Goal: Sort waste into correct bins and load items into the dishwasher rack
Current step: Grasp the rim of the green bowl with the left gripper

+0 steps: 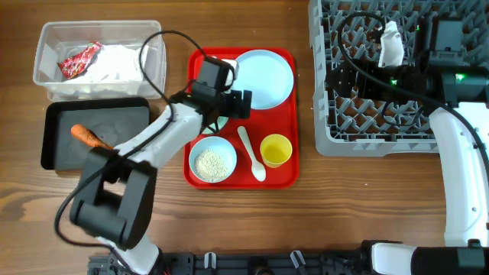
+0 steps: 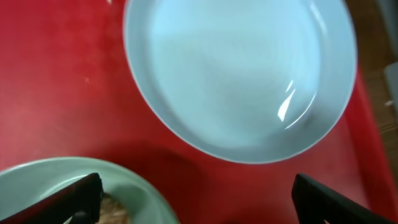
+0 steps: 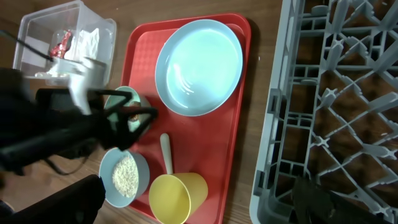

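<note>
The left fingers are hovering spread wide and empty over the left side of the red tray. One finger is sitting above the pale-green bowl, where the small brown food lump is lying. This is looking like a line-up for lifting that lump out as waste.

The light-blue plate is resting just beyond, bare. The rice is sitting in the light-blue bowl, with the white spoon and yellow cup to its right.

At the desk's far left, the clear tub is holding the red wrapper and napkin. The black tray is holding the carrot piece, seemingly keeping food apart from packaging.

The right fingers are hanging wide and empty over the grey rack's left part, probably staying out of the left arm's way.
</note>
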